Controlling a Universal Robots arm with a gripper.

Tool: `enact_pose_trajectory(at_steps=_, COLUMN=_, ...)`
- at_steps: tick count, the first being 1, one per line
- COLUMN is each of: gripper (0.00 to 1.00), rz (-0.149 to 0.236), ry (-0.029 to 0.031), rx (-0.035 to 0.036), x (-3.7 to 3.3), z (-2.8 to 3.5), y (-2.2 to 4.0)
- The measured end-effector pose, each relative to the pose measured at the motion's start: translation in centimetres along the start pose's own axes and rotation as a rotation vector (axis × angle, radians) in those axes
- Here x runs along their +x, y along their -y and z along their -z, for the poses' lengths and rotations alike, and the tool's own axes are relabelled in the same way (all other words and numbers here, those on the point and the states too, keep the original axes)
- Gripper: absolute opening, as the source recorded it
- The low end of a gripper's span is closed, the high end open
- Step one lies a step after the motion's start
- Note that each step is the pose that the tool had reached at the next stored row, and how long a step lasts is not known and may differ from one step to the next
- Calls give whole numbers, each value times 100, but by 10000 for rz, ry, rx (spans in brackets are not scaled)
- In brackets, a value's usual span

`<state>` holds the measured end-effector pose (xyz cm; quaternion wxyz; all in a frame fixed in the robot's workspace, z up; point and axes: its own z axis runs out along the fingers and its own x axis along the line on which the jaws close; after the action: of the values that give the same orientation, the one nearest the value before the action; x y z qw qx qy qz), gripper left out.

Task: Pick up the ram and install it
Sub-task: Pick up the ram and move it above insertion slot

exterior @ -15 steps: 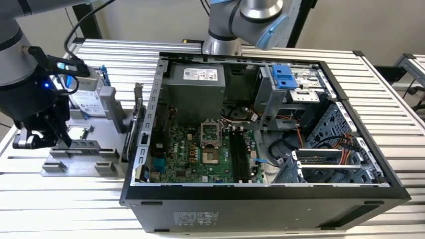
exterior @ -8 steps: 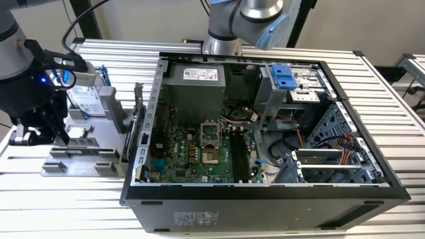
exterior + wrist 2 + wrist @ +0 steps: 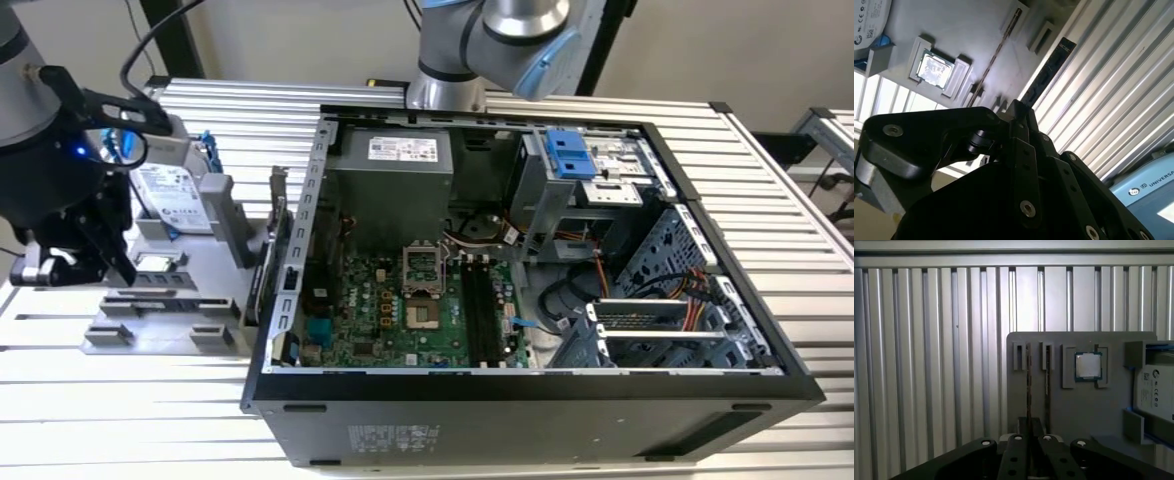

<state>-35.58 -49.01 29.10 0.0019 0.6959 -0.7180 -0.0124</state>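
- The open black metal computer case (image 3: 534, 385) lies at 3 o'clock from me in the exterior view. Its near wall stands between me and the board, so I judge a low carry would clip the stick on that rim.
- The grey plastic parts holder (image 3: 160, 335) is right under me, at 9 o'clock from the case. I cannot tell whether the stick sits in its slot or hangs clear, and a tilted pull could jam it.
- The long black motherboard slots (image 3: 478, 300) lie near the case's middle. A skewed grip would mean a crooked seat.
- The ram (image 3: 1049, 70), a thin, flat, narrow circuit-board stick that looks dark here, runs out from my black gripper (image 3: 1021, 107), which looks closed on it. Such a thin edge could pivot or slip.
- A second thin stick (image 3: 999, 55) stands on edge just beside it, and a sideways drift would knock it.
- The small square silver processor chip (image 3: 1088, 365) lies beyond that stick, near enough to brush.
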Motion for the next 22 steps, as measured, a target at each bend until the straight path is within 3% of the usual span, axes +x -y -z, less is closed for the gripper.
enact_pose_trajectory(at_steps=22, gripper=0, rz=-34, ry=0, rx=1, x=-6, z=240, y=-5)
